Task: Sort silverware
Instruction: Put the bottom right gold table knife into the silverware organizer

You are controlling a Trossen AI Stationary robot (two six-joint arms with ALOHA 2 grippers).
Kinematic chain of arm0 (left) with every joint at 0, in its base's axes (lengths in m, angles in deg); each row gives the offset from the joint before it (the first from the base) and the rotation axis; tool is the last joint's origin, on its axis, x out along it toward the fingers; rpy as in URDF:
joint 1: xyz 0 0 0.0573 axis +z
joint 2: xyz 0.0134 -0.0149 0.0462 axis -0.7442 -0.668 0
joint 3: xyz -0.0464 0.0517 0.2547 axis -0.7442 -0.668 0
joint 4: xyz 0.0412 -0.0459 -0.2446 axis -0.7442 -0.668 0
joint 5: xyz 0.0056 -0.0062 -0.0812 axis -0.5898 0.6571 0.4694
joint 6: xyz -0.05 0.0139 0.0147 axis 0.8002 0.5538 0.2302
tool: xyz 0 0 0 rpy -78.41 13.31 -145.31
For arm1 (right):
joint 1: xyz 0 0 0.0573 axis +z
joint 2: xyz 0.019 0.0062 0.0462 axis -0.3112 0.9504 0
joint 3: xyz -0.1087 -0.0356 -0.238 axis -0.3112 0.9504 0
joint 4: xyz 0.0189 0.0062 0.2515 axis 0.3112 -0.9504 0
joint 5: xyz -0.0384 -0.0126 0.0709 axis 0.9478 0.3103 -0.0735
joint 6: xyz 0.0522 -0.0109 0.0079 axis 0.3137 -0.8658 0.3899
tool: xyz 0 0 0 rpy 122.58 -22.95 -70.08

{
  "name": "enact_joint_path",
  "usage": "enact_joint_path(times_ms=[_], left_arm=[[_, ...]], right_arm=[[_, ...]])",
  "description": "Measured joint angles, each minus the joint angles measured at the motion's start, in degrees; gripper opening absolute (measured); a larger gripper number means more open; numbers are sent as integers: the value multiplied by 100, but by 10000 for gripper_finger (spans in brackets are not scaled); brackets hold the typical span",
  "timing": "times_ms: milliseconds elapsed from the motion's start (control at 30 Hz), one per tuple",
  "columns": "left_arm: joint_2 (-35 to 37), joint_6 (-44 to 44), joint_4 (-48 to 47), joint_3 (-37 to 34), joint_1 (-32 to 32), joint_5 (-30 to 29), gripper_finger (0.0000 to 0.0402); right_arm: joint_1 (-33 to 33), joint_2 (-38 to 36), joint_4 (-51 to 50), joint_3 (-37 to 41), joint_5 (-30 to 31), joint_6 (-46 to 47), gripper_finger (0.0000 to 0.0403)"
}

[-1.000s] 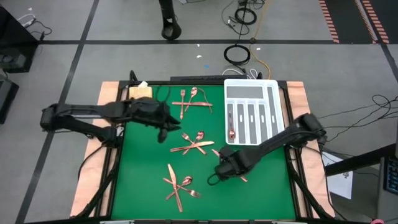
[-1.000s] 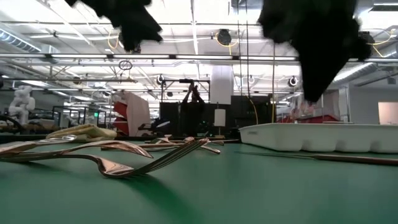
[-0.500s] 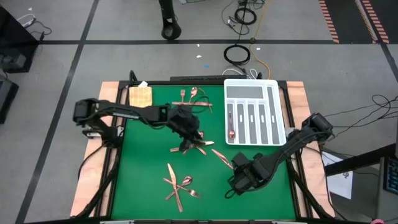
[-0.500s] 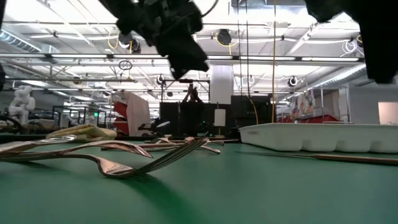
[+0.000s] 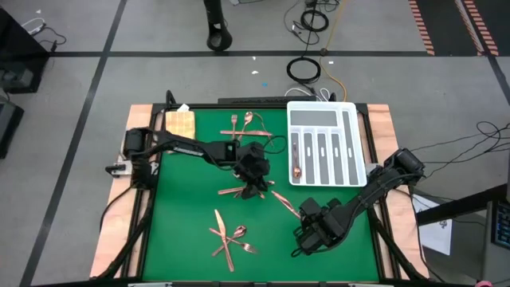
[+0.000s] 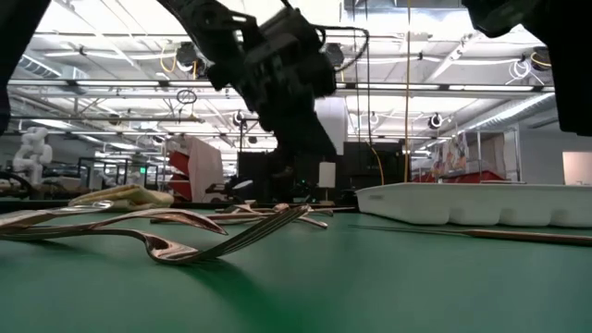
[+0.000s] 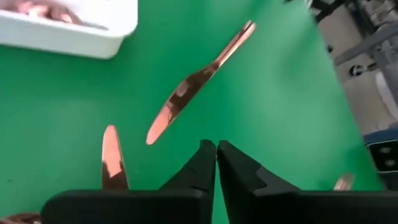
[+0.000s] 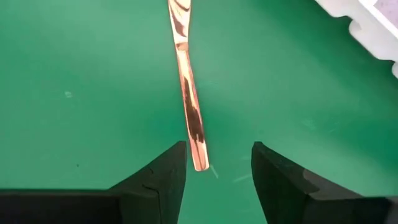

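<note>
Silverware (image 5: 231,236): slim, shiny copper pieces

A grey floor (image 5: 96,32) crossed by dark tape lines surrounds the tabletop (image 5: 191,255), with coiled cables (image 5: 304,70) lying on it. Beyond, a workshop hall with bright ceiling lights (image 6: 111,65).

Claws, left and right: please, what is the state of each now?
Left claw: closed, holding nothing visible.
Right claw: open, empty, the knife handle end lies between its fingers.
</note>
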Motion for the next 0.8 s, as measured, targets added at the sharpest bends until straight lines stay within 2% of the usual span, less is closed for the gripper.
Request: enact_joint_path(times_ms=[267,433,633,800], left_arm=[[-129,153,-83,0,-114,-134,8],[75,155,-35,2,-33,-130,13],[117,299,-35,0,77,-132,15],[117,299,-36,0,119,-132,15]], right_arm=[[200,111,253,107,-27,82,162],[371,197,862,555,-91,353,162],[387,190,1542,1130,-480,454,173],[385,188,1762,1491,-513,579,190]])
